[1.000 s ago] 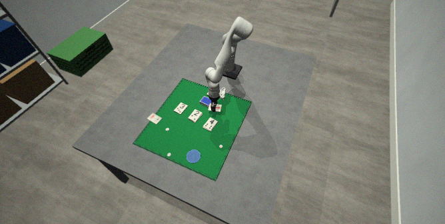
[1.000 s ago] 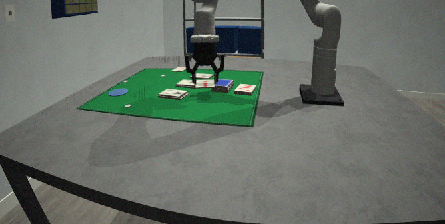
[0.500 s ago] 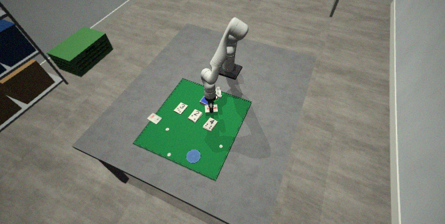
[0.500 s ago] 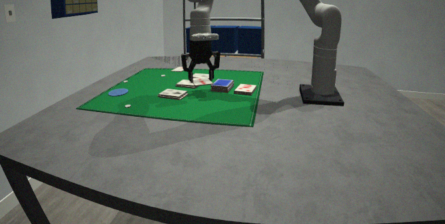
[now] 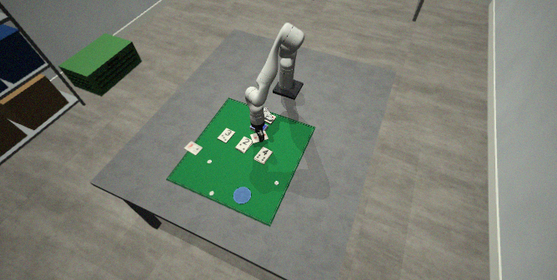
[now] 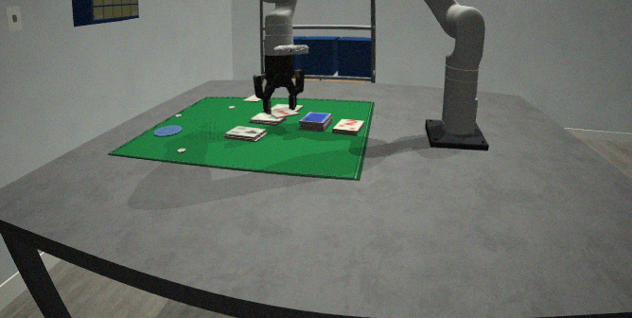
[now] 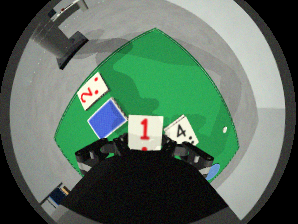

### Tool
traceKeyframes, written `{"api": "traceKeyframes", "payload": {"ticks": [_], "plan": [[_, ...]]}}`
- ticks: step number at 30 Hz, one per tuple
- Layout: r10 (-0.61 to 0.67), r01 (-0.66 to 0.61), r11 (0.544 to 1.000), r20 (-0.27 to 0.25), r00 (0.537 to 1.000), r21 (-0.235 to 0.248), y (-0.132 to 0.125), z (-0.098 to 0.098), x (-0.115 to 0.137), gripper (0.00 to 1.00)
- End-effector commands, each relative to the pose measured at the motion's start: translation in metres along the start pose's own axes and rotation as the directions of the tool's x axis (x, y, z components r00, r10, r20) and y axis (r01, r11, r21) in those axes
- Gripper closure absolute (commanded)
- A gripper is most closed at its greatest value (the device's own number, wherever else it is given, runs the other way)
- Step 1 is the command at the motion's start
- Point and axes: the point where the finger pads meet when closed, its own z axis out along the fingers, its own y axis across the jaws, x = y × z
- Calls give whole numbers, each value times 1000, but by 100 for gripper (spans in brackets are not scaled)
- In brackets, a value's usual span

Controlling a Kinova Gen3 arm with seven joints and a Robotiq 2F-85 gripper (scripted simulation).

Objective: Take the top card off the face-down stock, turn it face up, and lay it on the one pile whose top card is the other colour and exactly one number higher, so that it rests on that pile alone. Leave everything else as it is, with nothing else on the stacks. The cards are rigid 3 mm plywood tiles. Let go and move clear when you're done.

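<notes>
My gripper [image 5: 260,137] [image 6: 280,109] [image 7: 144,138] points down, shut on the red 1 card [image 6: 285,112] [image 7: 145,131] by its opposite edges. The card is face up, low beside the black 2 pile [image 5: 243,145] [image 6: 265,120], which it partly hides in the exterior view; I cannot tell the exact gap. The black 3 pile [image 5: 226,135] and black 4 pile [image 5: 263,156] [image 6: 245,133] [image 7: 179,130] lie face up to either side. The blue-backed stock [image 6: 316,118] [image 7: 106,119] is face down, mostly hidden behind the gripper in the top view.
A red 2 pile [image 6: 348,126] [image 7: 93,91] lies beside the stock, toward the robot base. A loose card [image 5: 193,147] [image 6: 252,98] lies at the edge of the green mat [image 5: 188,172]. A blue disc [image 5: 242,195] [image 6: 167,131] and several small white discs lie on the mat.
</notes>
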Motion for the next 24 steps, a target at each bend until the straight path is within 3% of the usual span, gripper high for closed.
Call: {"api": "traceKeyframes", "payload": {"ticks": [1, 9, 24], "plan": [[-60, 60, 998, -6, 998, -1, -2, -1, -12, 28], [-178, 178, 984, -6, 984, -2, -3, -2, -25, 28], [-396, 396, 918, -5, 918, -3, -3, -4, -52, 28]]}}
